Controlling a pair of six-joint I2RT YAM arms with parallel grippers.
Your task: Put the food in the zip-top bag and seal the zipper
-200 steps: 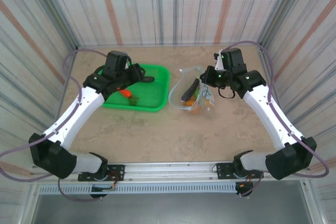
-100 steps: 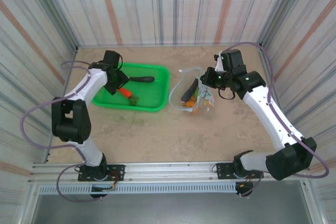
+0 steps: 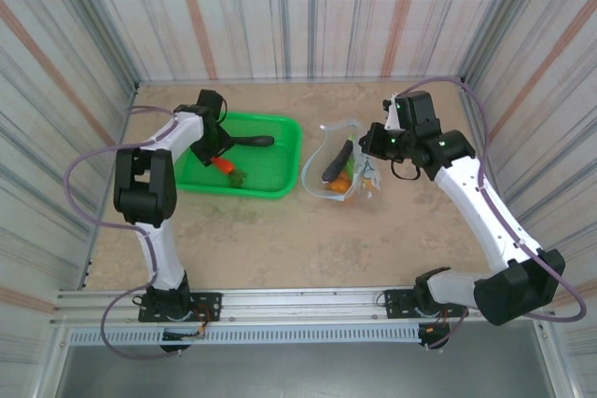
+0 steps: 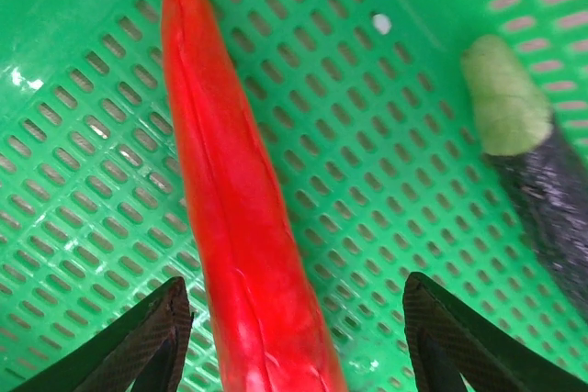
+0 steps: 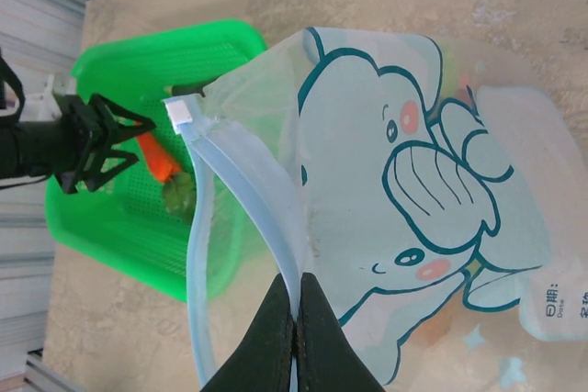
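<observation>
Mid-loading here, nowhere near the sealing part. The left fingers [image 4: 158, 337] are spread wide, one on either side of the orange carrot [image 4: 241, 227]. It lies flat in the green basket [image 3: 280, 157] on the left of the counter [image 3: 280, 230], and as far as I can tell nothing is gripped yet. The dark eggplant [image 4: 544, 204] lies close by in the same basket, and the small green piece [image 3: 238, 176] is the carrot's leafy top.

Over on the right, the right fingers [image 5: 276, 341] are pinched shut on the zipper [image 5: 246, 195] edge of the zip-top bag [image 5: 404, 181], holding its mouth up and open toward the basket. The bag sits just right of the basket, with a dark piece [image 3: 338, 159] and something orange [image 3: 342, 184] inside.

Next move, my guess: go down, close on the carrot's middle, lift, and carry it right to the bag mouth. The carrot's long and the opening is floppy, so it probably wants to go in end-first. With the eggplant and carrot left to move, zipping is a way off.
</observation>
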